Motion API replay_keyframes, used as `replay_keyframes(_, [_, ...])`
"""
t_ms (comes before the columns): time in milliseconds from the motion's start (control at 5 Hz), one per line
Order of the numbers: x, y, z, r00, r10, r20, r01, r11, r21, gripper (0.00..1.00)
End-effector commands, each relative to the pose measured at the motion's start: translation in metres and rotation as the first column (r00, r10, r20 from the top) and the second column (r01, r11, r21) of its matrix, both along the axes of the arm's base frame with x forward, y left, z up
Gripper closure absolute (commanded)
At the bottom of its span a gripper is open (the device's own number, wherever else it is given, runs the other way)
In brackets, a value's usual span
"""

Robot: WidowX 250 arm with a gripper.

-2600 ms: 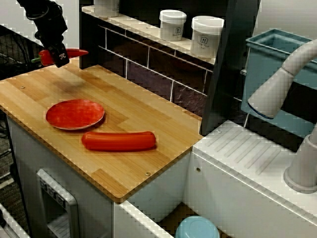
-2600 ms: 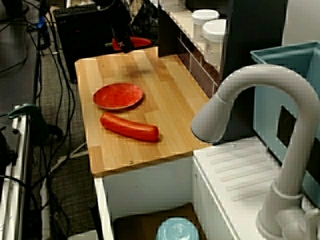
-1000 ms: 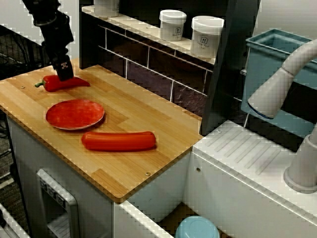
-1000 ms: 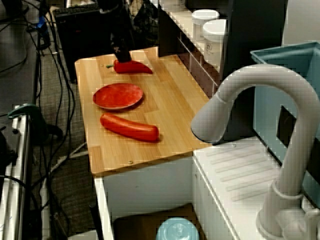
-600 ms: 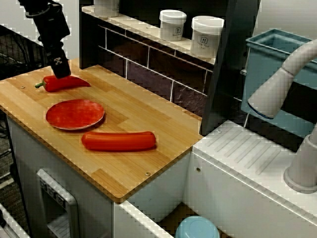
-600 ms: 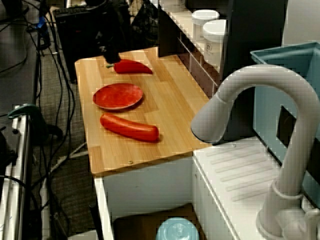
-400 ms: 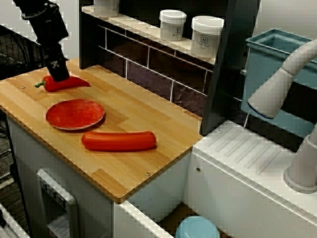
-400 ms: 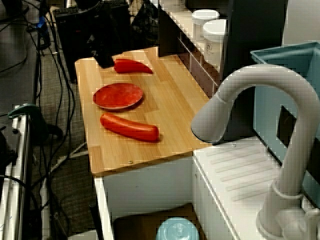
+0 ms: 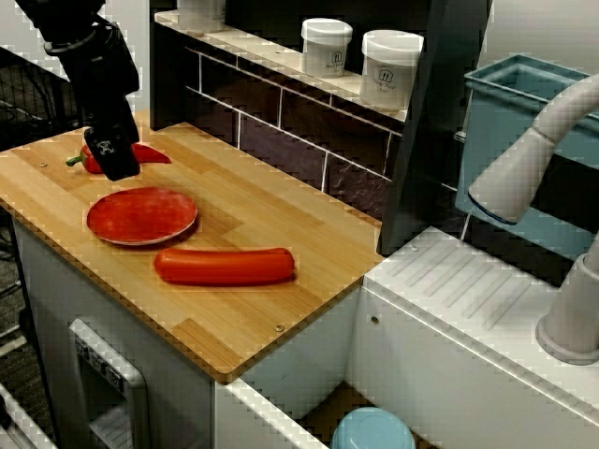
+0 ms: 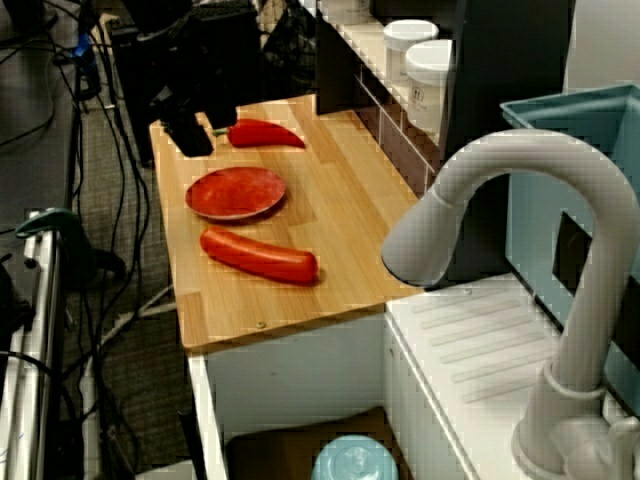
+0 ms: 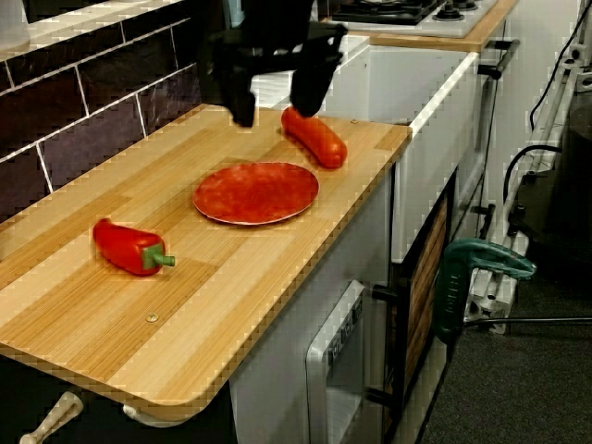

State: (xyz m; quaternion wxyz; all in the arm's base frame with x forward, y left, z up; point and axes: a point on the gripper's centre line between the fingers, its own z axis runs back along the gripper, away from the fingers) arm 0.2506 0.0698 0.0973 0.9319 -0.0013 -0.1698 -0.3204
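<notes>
At the left of the low end-on view, the red pepper point(image 11: 128, 247) lies on its side on the wooden counter point(image 11: 83, 314), stem pointing right. Centre frame sits the red plate point(image 11: 256, 192); up top the pincer point(image 11: 273, 111) hangs spread wide, gripping nothing, with the long red sausage point(image 11: 314, 137) just right of it.
</notes>
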Motion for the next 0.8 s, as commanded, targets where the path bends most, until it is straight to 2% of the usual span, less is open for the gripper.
replay_keyframes(0, [-0.011, -0.029, 0.004, 0.997, -0.075, 0.037, 0.074, 0.997, 0.016, 0.00])
replay_keyframes(200, [-0.012, -0.039, 0.001, 0.994, -0.100, 0.044, 0.100, 0.995, 0.002, 0.00])
replay_keyframes(400, [-0.009, -0.048, 0.002, 0.991, -0.133, 0.033, 0.134, 0.991, -0.026, 0.00])
replay_keyframes(600, [-0.007, -0.053, 0.008, 0.990, -0.133, 0.037, 0.135, 0.990, -0.052, 0.00])
